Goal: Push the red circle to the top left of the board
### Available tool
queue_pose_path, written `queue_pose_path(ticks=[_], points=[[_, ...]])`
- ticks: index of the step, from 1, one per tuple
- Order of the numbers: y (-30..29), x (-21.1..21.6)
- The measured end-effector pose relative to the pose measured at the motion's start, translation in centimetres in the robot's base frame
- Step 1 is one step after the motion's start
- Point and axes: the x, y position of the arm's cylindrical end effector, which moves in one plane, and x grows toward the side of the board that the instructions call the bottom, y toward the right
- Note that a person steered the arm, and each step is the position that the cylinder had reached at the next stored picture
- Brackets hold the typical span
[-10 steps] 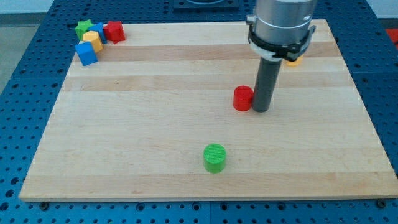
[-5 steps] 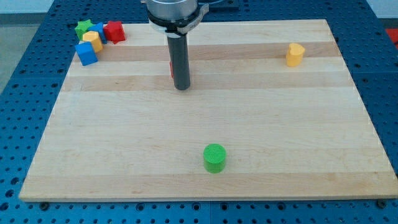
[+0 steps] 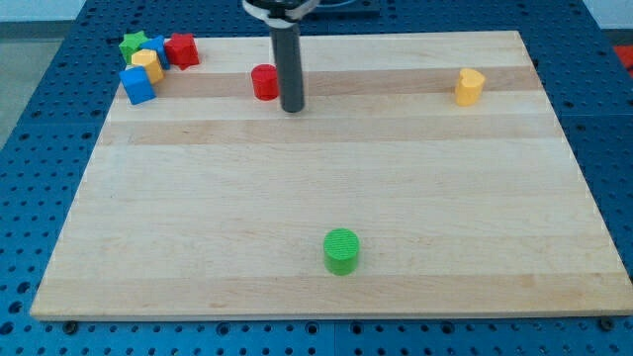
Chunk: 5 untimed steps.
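— Nearest the view's bottom, what sits on the pale wooden board [image 3: 198,247]?

— One green cylinder block [image 3: 342,250], matte, with a finely ribbed flat top. It stands alone on the light planks, whose grain runs in long bands from the view's left to its right. Around the board lies a blue metal table with a grid of holes [image 3: 40,148].

— And further up?

— My tip [image 3: 292,108], the lower end of a straight dark rod with a smooth, round shaft, rests on the board in the upper middle. It has no jaws, so it clasps nothing. It stands just beside the red circle [image 3: 264,82], on that block's right and slightly toward the view's bottom. Whether they touch, I cannot tell.

— How does the red circle look?

— A short, squat red cylinder with a flat top, upright, matte, its side in slight shade. It is in the upper part of the board, left of centre, well apart from the top left corner.

— Anything beyond it?

— At the view's right, a yellow block with angled sides [image 3: 469,86]. At the top left corner, a tight cluster: a blue cube [image 3: 137,85] nearest, a yellow block [image 3: 147,63] behind it, a second blue block [image 3: 158,47], mostly hidden, a chunky red block [image 3: 182,49] and a green star [image 3: 133,44].
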Motion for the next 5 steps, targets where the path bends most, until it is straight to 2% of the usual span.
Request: queue_pose_path(ticks=[2,3,5], points=[[0.6,-0.1],[-0.1,-1.6],[-7.5,-5.6]])
